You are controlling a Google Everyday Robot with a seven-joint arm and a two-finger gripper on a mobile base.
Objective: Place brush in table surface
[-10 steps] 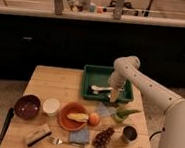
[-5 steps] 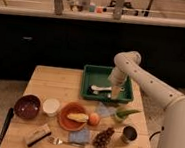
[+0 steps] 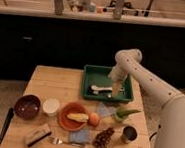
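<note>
The pale cream gripper (image 3: 115, 92) hangs over the dark green rectangular tray (image 3: 106, 71), just beside the slim whitish-grey brush (image 3: 99, 89). Around the gripper's tray spreads the light, plank-grained wooden table surface (image 3: 55, 82). Nearer the camera than the gripper sit an orange round plate (image 3: 66, 121), a dark maroon bowl (image 3: 27, 106) and a small white cup (image 3: 51, 106).

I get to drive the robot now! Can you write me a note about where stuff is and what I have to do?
Gripper: over the green tray, above the right end of the brush. It does not have hold of the brush.
Brush: lying flat in the tray, not on the table surface.
Done: the gripper is above the brush.
Left: lift the brush out of the tray and set it on bare wood, probably the patch left of the tray.
</note>
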